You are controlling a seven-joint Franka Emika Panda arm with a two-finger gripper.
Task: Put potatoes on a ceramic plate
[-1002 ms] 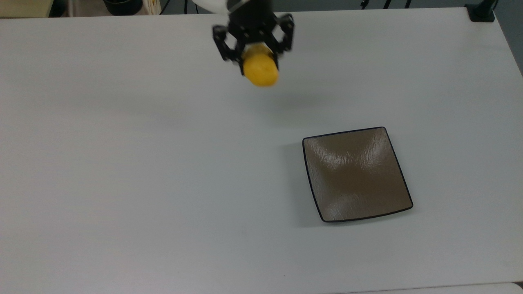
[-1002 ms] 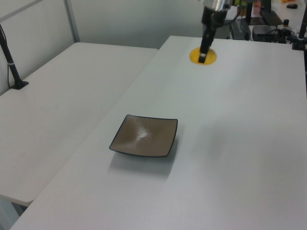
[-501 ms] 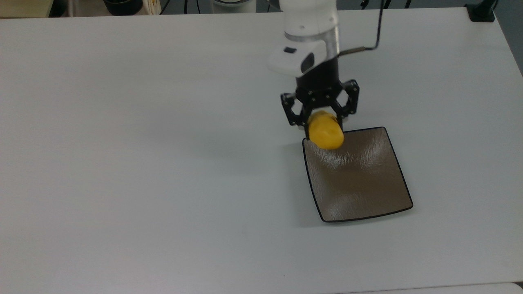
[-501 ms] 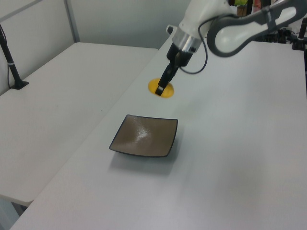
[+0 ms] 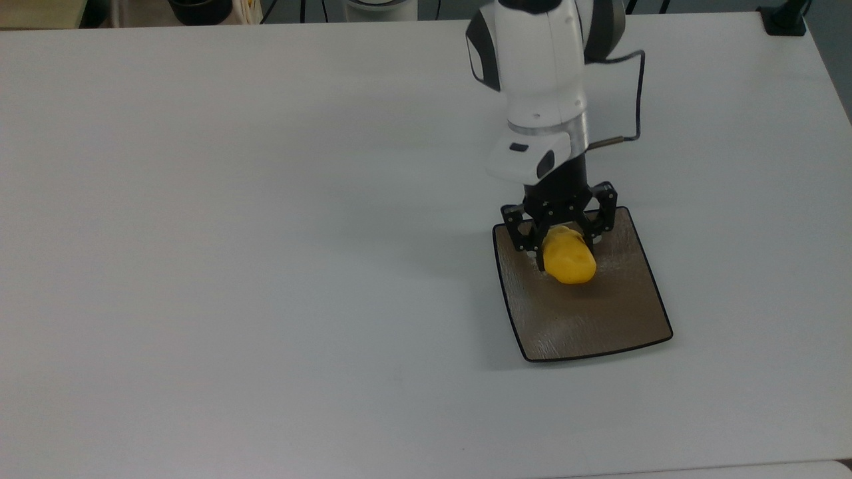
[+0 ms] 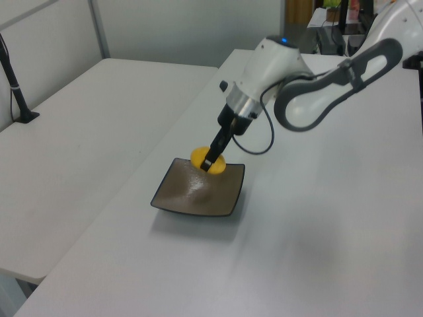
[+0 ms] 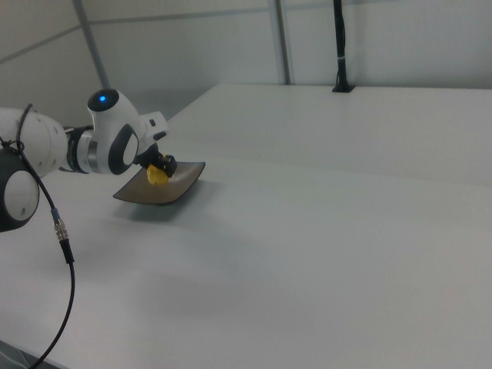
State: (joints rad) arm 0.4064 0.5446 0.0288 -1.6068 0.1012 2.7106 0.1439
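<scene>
Yellow potato (image 5: pixel 569 263) gripped (over plate (image 5: pixel 599 319)).

A broad white table (image 5: pixel 266 266) spans the scene, with a second white table (image 6: pixel 79 132) abutting it. Pale grey walls (image 7: pixel 215 46) rise behind, and a black post (image 7: pixel 339 46) stands at one o'clock in the right view.

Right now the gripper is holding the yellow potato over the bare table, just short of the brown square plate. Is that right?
Not quite. The gripper does hold the potato, but over the plate itself, above its far part, not over the bare table. The top view shows this.
</scene>
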